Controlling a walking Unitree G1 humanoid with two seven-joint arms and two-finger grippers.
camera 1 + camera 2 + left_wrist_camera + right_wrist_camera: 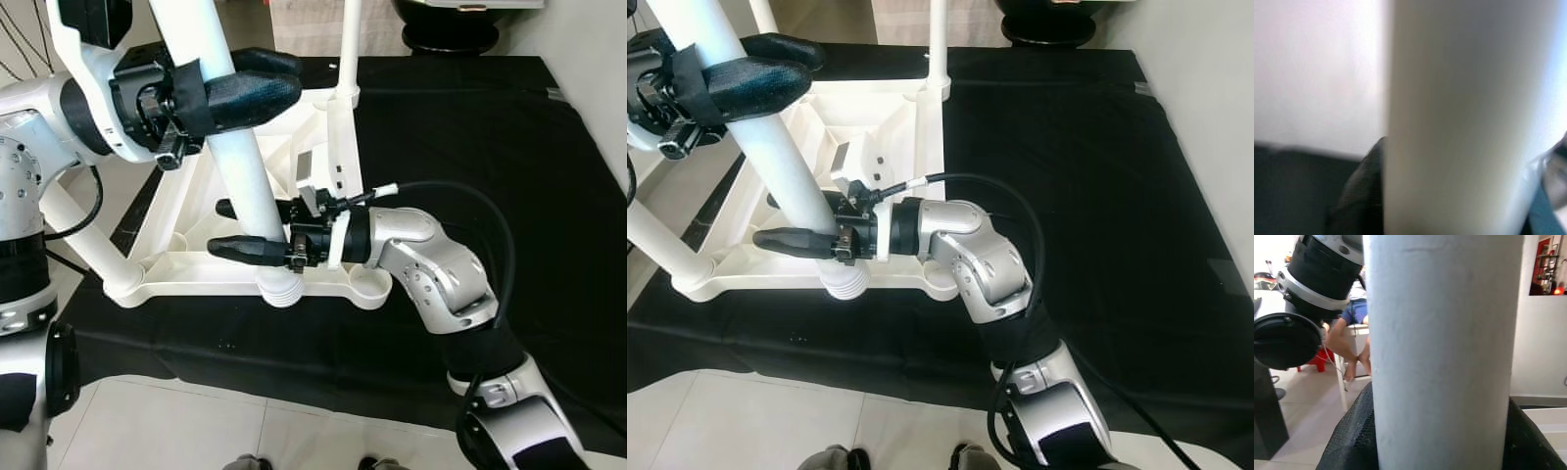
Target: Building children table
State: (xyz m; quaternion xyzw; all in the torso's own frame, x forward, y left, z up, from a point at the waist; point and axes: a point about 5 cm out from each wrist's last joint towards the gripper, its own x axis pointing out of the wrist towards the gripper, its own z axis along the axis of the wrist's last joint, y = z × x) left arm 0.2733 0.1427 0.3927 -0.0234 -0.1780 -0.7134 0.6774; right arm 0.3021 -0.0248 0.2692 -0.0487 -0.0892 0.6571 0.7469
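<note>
On the black cloth (470,147) lies the white table frame (323,127), upside down. Over its near rail a white leg (240,147) stands tilted, its long axis running from the ribbed end (281,291) at the rail up and away toward the robot's left. Low on the leg, the right gripper (257,230) grasps it, one finger on each side. Higher up, the left gripper (250,83) is clenched around the same leg.

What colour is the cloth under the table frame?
Black; the cloth shows best in the right eye view.
</note>
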